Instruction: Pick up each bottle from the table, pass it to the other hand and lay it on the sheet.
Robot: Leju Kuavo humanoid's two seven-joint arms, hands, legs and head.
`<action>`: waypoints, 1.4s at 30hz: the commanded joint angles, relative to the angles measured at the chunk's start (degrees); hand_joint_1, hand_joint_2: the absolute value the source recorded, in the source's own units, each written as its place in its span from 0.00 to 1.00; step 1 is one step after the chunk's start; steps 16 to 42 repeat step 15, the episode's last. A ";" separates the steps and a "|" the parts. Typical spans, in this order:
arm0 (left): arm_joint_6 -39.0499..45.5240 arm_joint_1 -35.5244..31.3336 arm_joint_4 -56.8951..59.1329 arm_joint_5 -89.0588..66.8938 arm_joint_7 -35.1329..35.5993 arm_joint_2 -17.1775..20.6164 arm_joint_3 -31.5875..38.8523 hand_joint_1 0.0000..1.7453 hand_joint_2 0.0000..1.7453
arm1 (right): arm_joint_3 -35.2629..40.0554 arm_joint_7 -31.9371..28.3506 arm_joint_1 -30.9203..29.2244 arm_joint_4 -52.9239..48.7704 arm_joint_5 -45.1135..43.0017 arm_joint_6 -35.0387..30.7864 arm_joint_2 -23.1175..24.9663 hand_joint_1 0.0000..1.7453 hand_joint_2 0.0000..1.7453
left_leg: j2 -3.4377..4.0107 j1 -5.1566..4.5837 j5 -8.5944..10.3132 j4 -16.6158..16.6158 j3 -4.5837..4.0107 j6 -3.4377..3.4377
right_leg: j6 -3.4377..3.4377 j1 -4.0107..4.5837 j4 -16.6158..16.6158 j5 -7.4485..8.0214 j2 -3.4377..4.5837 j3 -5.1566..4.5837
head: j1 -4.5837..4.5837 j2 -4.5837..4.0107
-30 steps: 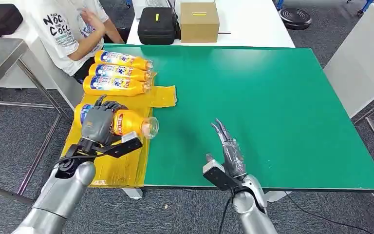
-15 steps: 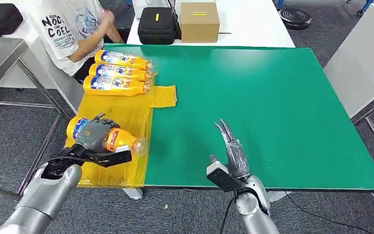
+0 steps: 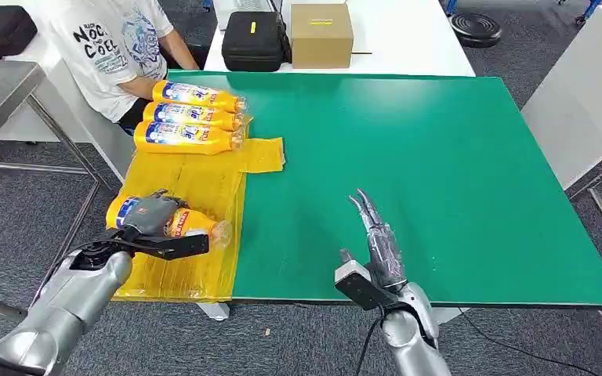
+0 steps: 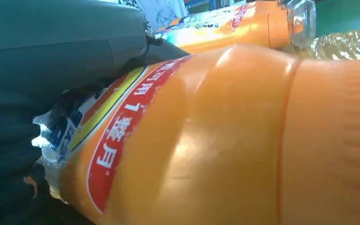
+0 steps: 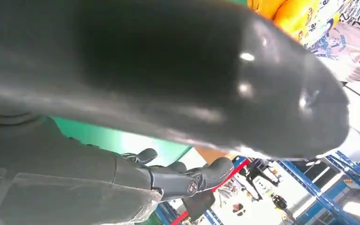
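My left hand (image 3: 150, 216) grips an orange bottle (image 3: 192, 225) with a blue and red label, lying low on the yellow sheet (image 3: 196, 188) at the table's near left. In the left wrist view the same bottle (image 4: 225, 140) looms large, with my dark fingers (image 4: 9, 140) wrapped round its labelled end. Three more orange bottles (image 3: 192, 116) lie side by side at the far end of the sheet. Over the green table's near edge my right hand (image 3: 378, 241) is open, fingers straight and apart, holding nothing; its fingers (image 5: 187, 178) appear in the right wrist view.
A person in a white printed shirt (image 3: 114, 43) sits at the table's far left corner. A black case (image 3: 255, 41) and a cardboard box (image 3: 320, 34) stand on the white table behind. The green table (image 3: 439, 157) stretches to the right.
My left hand has carried the bottle down and to the left, lowering it onto the near part of the sheet. My right hand has barely shifted. The person has drawn the raised hand back.
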 commanded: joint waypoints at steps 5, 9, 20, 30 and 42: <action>3.10 -2.86 10.92 -2.04 3.33 -4.10 -2.60 1.00 1.00 | -1.04 0.67 -1.44 1.13 0.22 0.83 -0.89 0.00 0.00 | -0.04 0.07 -0.08 0.00 0.20 -0.11 | -0.10 0.08 -0.03 -0.08 -0.08 0.25 | 0.00 0.00; 3.16 -2.82 11.11 -2.34 3.78 -4.39 -2.58 1.00 1.00 | -1.02 0.77 -2.08 1.71 0.19 0.98 -0.94 0.00 0.00 | 0.00 0.07 -0.08 -0.01 0.23 -0.11 | -0.10 0.08 -0.04 -0.07 -0.04 0.25 | 0.00 0.00; 2.60 -2.54 12.73 -3.12 4.22 -4.46 -2.43 1.00 1.00 | -0.76 0.76 -3.07 3.40 0.01 1.27 -0.95 0.00 0.00 | 0.06 0.05 -0.05 -0.04 0.23 -0.09 | -0.08 0.05 -0.06 -0.02 0.02 0.25 | 0.00 0.00; 2.60 -2.54 12.73 -3.12 4.22 -4.46 -2.43 1.00 1.00 | -0.76 0.76 -3.07 3.40 0.01 1.27 -0.95 0.00 0.00 | 0.06 0.05 -0.05 -0.04 0.23 -0.09 | -0.08 0.05 -0.06 -0.02 0.02 0.25 | 0.00 0.00; 2.60 -2.54 12.73 -3.12 4.22 -4.46 -2.43 1.00 1.00 | -0.76 0.76 -3.07 3.40 0.01 1.27 -0.95 0.00 0.00 | 0.06 0.05 -0.05 -0.04 0.23 -0.09 | -0.08 0.05 -0.06 -0.02 0.02 0.25 | 0.00 0.00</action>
